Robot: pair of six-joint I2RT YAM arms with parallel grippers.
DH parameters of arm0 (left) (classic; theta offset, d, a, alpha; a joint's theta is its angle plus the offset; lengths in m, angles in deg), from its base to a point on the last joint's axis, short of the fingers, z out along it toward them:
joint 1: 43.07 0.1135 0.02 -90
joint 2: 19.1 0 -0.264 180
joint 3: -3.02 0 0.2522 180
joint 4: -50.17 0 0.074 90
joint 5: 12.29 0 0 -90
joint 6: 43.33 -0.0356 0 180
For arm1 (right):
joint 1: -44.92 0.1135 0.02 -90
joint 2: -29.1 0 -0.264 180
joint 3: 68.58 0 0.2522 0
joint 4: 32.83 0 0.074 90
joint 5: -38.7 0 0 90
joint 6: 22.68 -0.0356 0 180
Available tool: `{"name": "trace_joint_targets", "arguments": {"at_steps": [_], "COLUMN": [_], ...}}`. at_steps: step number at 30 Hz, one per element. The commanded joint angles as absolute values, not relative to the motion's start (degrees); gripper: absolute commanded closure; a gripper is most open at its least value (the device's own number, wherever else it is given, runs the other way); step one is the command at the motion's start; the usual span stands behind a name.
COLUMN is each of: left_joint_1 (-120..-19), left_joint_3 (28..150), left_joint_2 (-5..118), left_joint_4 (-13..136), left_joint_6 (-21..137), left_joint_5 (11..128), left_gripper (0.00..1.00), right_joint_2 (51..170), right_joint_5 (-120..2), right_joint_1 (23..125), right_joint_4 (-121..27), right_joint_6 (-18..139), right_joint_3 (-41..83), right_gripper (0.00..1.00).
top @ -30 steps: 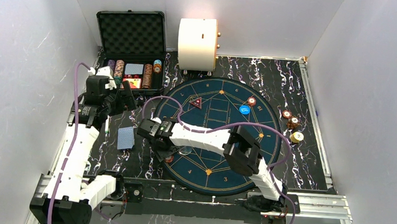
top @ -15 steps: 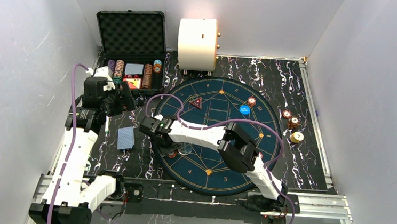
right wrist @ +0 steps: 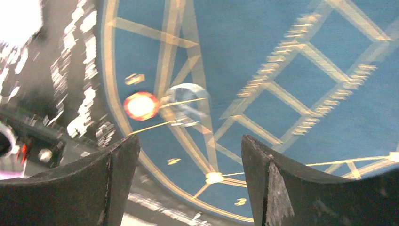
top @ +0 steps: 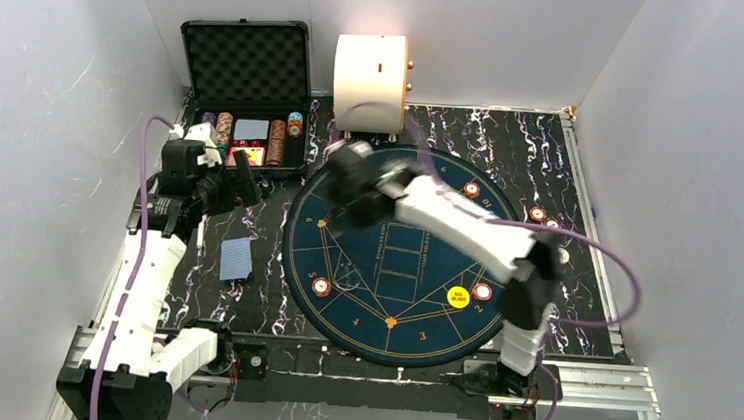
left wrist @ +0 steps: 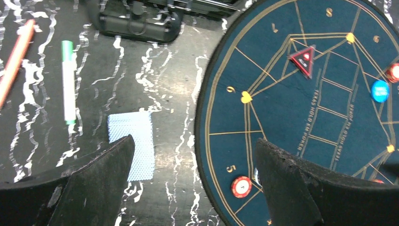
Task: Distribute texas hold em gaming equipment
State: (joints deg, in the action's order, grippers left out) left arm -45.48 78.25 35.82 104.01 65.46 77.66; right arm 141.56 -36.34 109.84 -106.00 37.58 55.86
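The right gripper (right wrist: 188, 141) is hanging over the far-left part of the round mat (top: 403, 273) and the left gripper (left wrist: 195, 140) just left of it, both wide open and holding nothing. A red-and-white chip (top: 321, 287) is lying at the mat's near-left edge. For the next piece, I think, it should be coming down straight, one finger on each side.

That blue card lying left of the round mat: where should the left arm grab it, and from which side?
Pinch the blue card across its two long edges, coming straight down from above. It lies flat on the table, so only the edges offer a hold, and its narrow width should fit between the open fingers of the left gripper, which hangs nearly over it.
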Motion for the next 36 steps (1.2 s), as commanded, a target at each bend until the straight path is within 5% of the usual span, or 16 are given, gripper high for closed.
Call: {"name": "trace_joint_targets", "arguments": {"at_steps": [1,9,17,22,36], "left_joint_1": [-45.6,-56.0,-67.6,-72.5,-73.7], "left_joint_3": [78.3,79.2,79.5,79.3,78.3], "left_joint_2": [38.6,44.4,47.5,47.8,47.0], "left_joint_4": [100.8,97.2,95.4,95.4,95.4], "left_joint_6": [65.0,64.1,63.4,62.6,62.5], "left_joint_5": [68.5,62.1,66.7,71.2,74.1], "left_gripper": [0.02,0.02,0.02,0.02,0.02], "right_joint_2": [124.9,120.0,120.5,124.8,133.9], "right_joint_5": [-32.4,-35.9,-34.6,-38.1,-41.3], "right_joint_1": [86.8,52.0,35.3,31.8,30.7], "right_joint_4": [-101.2,-91.6,-90.0,-89.7,-88.8], "right_joint_6": [42.1,50.3,53.8,53.8,54.3], "right_joint_3": [39.1,26.8,21.9,22.9,24.7], "right_gripper": [0.12,0.10,0.09,0.02,0.02]}}
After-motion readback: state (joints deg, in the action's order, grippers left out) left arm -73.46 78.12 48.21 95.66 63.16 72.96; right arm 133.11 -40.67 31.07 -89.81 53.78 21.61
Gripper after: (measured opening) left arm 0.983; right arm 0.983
